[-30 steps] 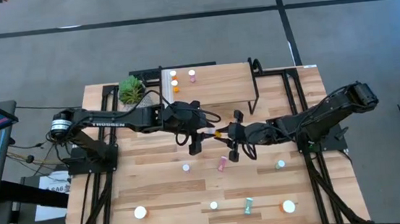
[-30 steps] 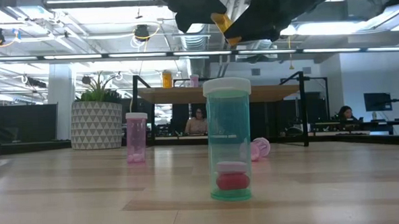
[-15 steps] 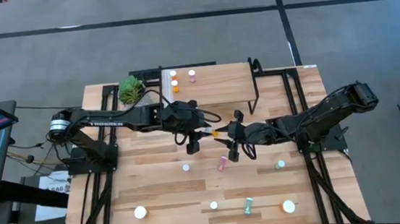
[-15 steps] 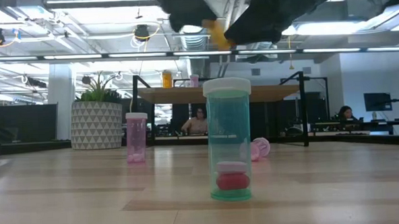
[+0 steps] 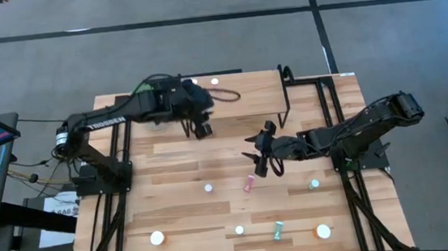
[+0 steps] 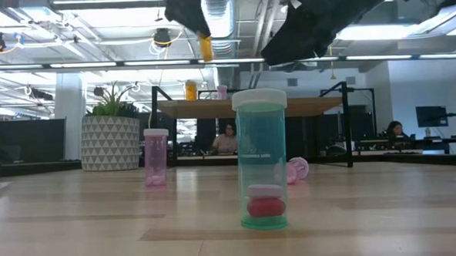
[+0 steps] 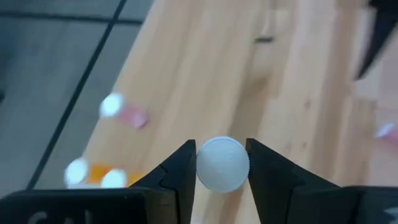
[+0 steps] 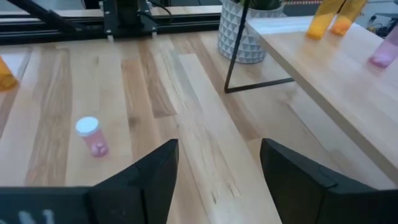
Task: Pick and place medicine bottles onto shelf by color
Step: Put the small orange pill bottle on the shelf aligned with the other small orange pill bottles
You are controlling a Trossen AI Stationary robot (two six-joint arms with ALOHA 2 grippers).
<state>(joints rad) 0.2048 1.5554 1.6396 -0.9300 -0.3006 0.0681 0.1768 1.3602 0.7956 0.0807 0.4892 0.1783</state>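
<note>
- A light wooden table [image 5: 179, 170] stands on a grey floor; in the low view an office with ceiling lights and seated people lies behind it.
- The shelf [image 5: 246, 99] sits along the table's far edge, with two orange bottles [image 8: 328, 22] and a pink bottle [image 5: 215, 83] on its left part.
- The left gripper [image 7: 219, 186] hangs near the shelf's left front edge, its fingers [image 7: 177, 174] clamped on a white-capped orange bottle [image 7: 222, 163].
- The right gripper [image 5: 261, 156] is over the table's middle, jaws spread and empty.
- Just beside it a pink bottle lies on its side [image 5: 249, 183]; another pink one stands to its left [image 5: 208, 189].
- Loose bottles stand along the near edge, among them a teal bottle [image 6: 261, 159] and a wide orange one [image 5: 323, 231].
- A potted plant [image 6: 110, 127] stands left of the shelf.
</note>
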